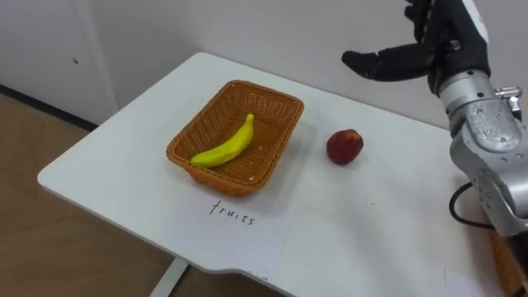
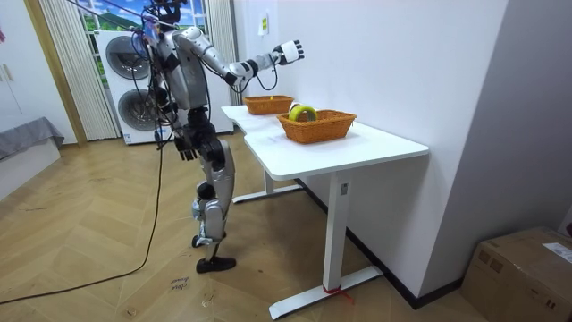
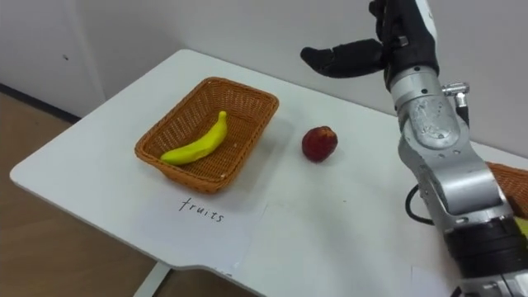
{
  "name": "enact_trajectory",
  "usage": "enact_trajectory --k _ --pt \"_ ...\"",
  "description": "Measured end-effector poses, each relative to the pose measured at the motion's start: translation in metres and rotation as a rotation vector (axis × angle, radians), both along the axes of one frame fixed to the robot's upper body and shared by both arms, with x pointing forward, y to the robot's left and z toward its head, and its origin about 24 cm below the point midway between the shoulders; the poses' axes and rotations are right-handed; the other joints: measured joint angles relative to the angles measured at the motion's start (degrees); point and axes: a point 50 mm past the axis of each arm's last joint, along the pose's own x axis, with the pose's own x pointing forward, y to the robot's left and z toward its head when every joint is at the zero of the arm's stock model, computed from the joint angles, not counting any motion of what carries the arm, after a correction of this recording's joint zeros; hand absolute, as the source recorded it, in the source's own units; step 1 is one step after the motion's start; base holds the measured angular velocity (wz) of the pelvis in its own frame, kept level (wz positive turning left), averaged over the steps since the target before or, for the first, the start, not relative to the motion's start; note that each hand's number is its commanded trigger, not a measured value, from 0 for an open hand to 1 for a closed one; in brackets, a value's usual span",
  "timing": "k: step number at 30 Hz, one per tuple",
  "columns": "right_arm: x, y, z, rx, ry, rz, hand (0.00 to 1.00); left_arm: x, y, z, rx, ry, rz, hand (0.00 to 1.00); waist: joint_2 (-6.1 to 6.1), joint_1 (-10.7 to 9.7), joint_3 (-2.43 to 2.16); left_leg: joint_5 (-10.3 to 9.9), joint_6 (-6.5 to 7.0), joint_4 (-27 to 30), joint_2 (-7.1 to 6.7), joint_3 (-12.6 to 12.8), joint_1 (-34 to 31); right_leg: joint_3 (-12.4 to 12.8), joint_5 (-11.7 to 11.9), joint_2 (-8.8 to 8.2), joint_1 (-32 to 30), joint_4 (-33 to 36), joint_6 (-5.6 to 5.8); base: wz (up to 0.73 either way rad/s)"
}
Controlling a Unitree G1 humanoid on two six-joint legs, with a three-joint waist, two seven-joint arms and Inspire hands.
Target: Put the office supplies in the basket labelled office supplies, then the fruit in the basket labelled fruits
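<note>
A wicker basket point(image 1: 235, 136) stands on the white table point(image 1: 124, 157) with a yellow banana point(image 1: 224, 147) lying in it. To its right a red apple point(image 1: 344, 146) rests on the bare tabletop. My right hand point(image 1: 404, 59) is raised in front of the wall, above and to the right of the apple. Its fingers are stretched out and hold nothing. In the room view I stand at the table's end with that arm lifted over the far basket point(image 2: 268, 105). My left hand point(image 2: 185, 146) hangs by my hip.
A paper sheet point(image 1: 235, 216) with a handwritten word lies in front of the basket. A second wicker basket point(image 3: 505, 178) sits at my right, seen as the nearer basket point(image 2: 317, 126) with something yellow-green in it. The wall runs close behind the table.
</note>
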Motion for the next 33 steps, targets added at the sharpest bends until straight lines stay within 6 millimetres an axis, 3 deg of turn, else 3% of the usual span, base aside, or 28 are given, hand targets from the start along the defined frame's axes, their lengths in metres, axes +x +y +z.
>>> enact_trajectory --k 6,13,15,17,20,28,33 --pt "0.003 -0.007 -0.019 0.024 0.088 -0.027 0.00 -0.015 -0.008 -0.005 -0.020 0.065 0.015 0.00 1.02 0.4 -0.27 0.0 -0.01 0.0 0.16 0.3 0.1 0.1 0.0 0.04 0.0 0.0 0.00 0.00" --pt "0.001 -0.008 -0.034 0.060 0.145 -0.027 0.00 -0.027 -0.013 -0.006 -0.032 0.094 0.029 0.00 0.79 0.4 -0.49 0.0 -0.02 0.0 0.19 0.3 0.1 0.0 0.0 0.04 0.1 0.1 0.00 0.00" --pt "-0.002 -0.011 -0.046 0.064 0.188 -0.035 0.00 -0.030 -0.014 -0.007 -0.034 0.104 0.033 0.00 0.75 0.6 -0.49 0.0 -0.02 0.0 0.15 0.3 0.5 0.0 0.0 0.00 0.4 0.0 0.00 0.00" --pt "-0.012 -0.019 -0.073 0.070 0.282 -0.069 0.00 -0.033 -0.014 -0.007 -0.029 0.113 0.037 0.00 0.36 1.5 -0.59 -0.1 0.04 0.0 0.14 0.3 1.1 0.0 0.0 -0.02 1.0 0.1 0.01 0.00" --pt "-0.020 -0.022 -0.091 0.086 0.351 -0.095 0.00 -0.038 -0.017 -0.008 -0.034 0.125 0.044 0.00 0.63 1.6 -0.48 -0.3 0.03 0.7 -0.01 -0.4 0.5 -0.1 0.0 -0.03 0.9 0.1 0.01 0.02" --pt "-0.021 -0.028 -0.098 0.120 0.379 -0.138 0.00 -0.038 -0.019 -0.008 -0.040 0.126 0.014 0.00 1.53 1.9 -0.53 0.1 -0.24 2.9 -0.06 -1.0 -4.8 -0.5 -0.2 -0.21 -4.0 2.1 -0.38 0.08" --pt "-0.019 -0.041 -0.111 0.113 0.439 -0.200 0.00 -0.026 -0.020 -0.009 -0.050 0.085 0.031 0.00 1.71 1.7 -0.39 0.3 -0.25 4.0 -0.10 -1.2 -7.5 -1.1 -0.1 -0.27 -6.6 2.3 -0.53 0.07"
